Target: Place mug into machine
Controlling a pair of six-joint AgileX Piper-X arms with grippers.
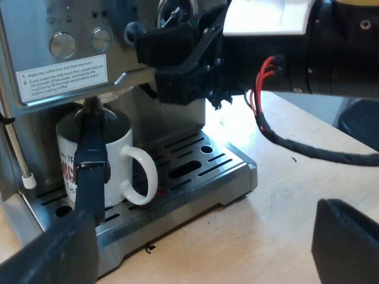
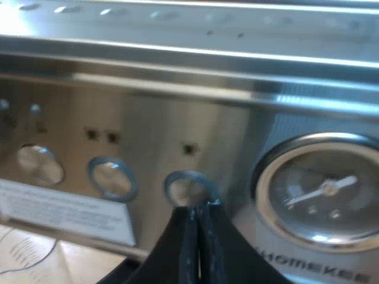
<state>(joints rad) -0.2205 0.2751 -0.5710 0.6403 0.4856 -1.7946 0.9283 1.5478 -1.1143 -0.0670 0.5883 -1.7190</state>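
Mug (image 1: 121, 168), white ceramic with a loop handle, sat on the slotted steel drip tray (image 1: 201, 171) of the brushed-steel espresso machine (image 1: 35, 35). The metal holder's dark handle (image 1: 90, 160) was at its six o'clock, ready to pour, so the placement looked done. Left hand (image 1: 204, 228) hung wide open and empty over the pale wooden desk (image 1: 284, 195), clear of the mug. Right hand (image 2: 198, 213), fingers pressed together on nothing, pointed at a round silver button (image 2: 185, 188), probably to press it. The round pressure gauge (image 2: 323, 192) read near eight o'clock.
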